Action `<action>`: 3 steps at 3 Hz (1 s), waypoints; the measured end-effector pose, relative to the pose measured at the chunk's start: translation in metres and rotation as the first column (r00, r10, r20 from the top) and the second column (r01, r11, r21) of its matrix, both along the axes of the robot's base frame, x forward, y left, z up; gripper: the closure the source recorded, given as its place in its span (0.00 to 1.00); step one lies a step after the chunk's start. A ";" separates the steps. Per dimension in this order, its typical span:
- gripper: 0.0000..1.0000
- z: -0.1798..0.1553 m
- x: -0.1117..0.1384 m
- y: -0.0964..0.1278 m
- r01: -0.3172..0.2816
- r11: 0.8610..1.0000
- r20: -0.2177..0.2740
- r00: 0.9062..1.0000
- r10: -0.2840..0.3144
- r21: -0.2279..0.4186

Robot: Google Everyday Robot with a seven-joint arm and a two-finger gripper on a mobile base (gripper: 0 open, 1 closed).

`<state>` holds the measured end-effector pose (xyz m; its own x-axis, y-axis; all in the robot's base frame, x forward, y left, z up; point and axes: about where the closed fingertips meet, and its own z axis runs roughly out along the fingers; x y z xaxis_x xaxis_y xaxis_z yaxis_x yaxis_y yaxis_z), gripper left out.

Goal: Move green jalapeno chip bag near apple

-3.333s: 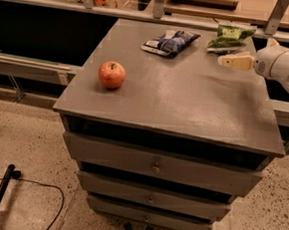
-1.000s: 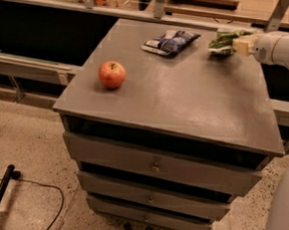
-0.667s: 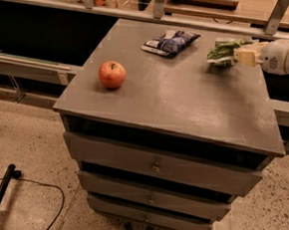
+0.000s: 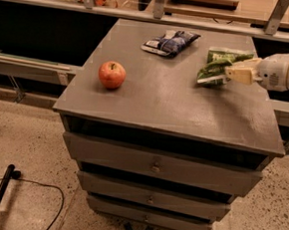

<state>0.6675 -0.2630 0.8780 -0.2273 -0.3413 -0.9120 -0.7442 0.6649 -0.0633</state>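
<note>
1. Camera view: hand (image 4: pixel 233 73) at right of frame, clenched on green jalapeno chip bag (image 4: pixel 214 67), over upper right of counter (image 4: pixel 175 107).
2. Left-center on counter: apple (image 4: pixel 111 74), well apart from the chip bag.
3. Upper center: dark blue snack bag (image 4: pixel 170 41) lying flat.

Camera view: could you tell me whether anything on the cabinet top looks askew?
Only the green jalapeno chip bag, at the right: it is crumpled and tilted, pinched in the gripper. The apple and blue snack bag look ordinary.

Cream claw (image 4: pixel 230 72) on green bag (image 4: pixel 214 66); red-orange apple (image 4: pixel 111 74).
</note>
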 end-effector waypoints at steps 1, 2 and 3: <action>1.00 0.001 0.001 0.000 0.002 1.000 0.003 1.000 -0.002 0.000; 1.00 0.007 -0.010 0.020 -0.098 0.995 0.026 0.995 0.098 0.010; 1.00 0.014 -0.044 0.065 -0.278 0.961 0.066 0.959 0.277 0.012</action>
